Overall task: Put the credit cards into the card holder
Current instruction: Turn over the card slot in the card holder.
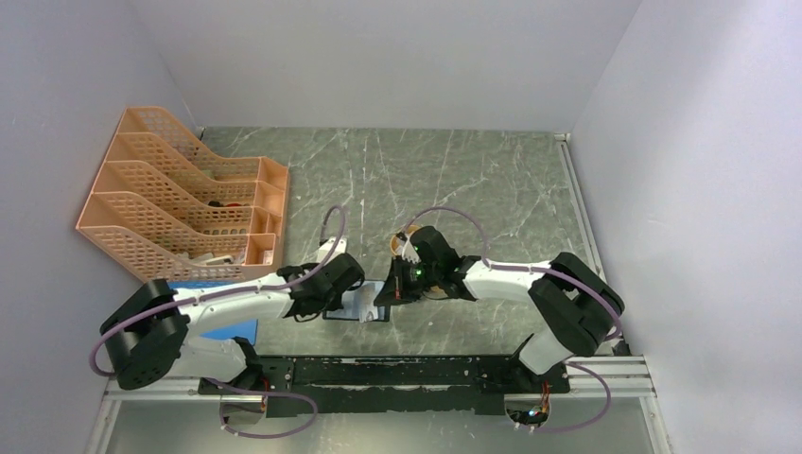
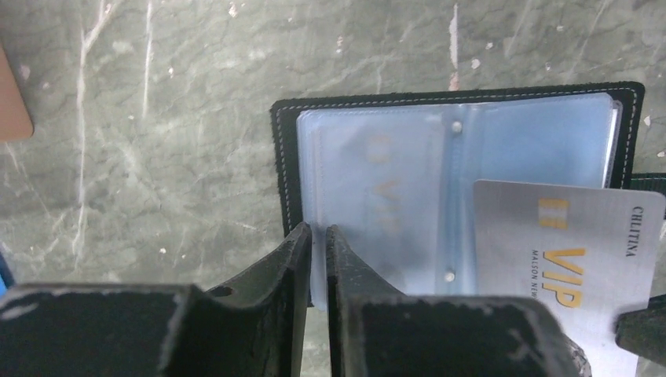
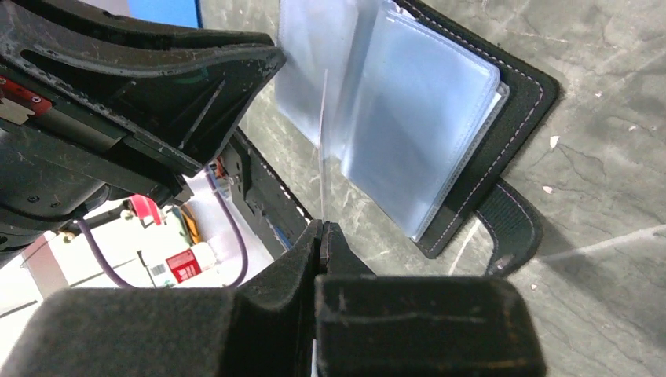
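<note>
One orange rack (image 1: pixel 180 199) stands apart from card holder (image 1: pixel 364 306).

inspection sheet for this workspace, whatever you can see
surface: green marbled table, no spill seen
job's things: holder open; one silver VIP card held over it; other cards not seen
clutter: orange rack back left; blue pad under the left arm
grippers: left gripper pinching a clear sleeve of the holder; right gripper shut on the card
cables: purple cables looped off both arms, none across the holder
surroundings: plain pale walls on three sides
</note>
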